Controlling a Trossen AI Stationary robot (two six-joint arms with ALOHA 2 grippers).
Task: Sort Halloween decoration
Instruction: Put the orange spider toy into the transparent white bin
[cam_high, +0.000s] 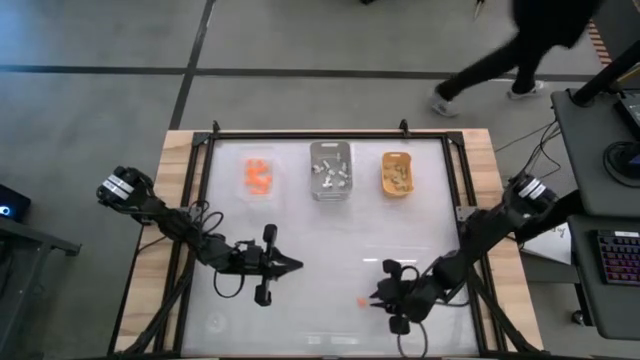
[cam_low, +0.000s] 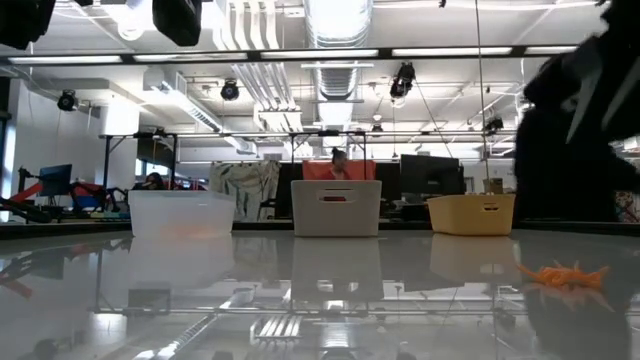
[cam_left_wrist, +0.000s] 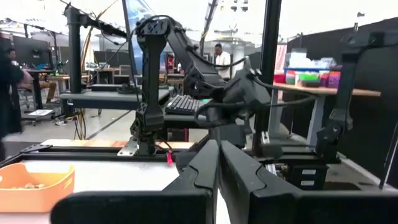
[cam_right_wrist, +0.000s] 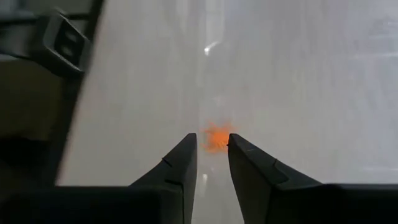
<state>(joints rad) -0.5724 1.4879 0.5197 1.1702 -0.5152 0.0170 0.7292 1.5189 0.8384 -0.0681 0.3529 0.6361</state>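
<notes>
Right hand (cam_right_wrist: 211, 158) fingers slightly apart, orange trinket (cam_right_wrist: 217, 137) on table (cam_right_wrist: 298, 93) just beyond fingertips.

1. Both arms are dark, slim and jointed, with black cables looped along them.
2. Each shoulder base carries a pale, silvery cap.
3. Fingers (cam_right_wrist: 180, 168) are black, tapered wedges.

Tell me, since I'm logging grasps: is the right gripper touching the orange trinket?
Apart. The right wrist view shows the orange trinket lying on the table just beyond the right gripper, whose open fingertips flank it without closing on it.
</notes>
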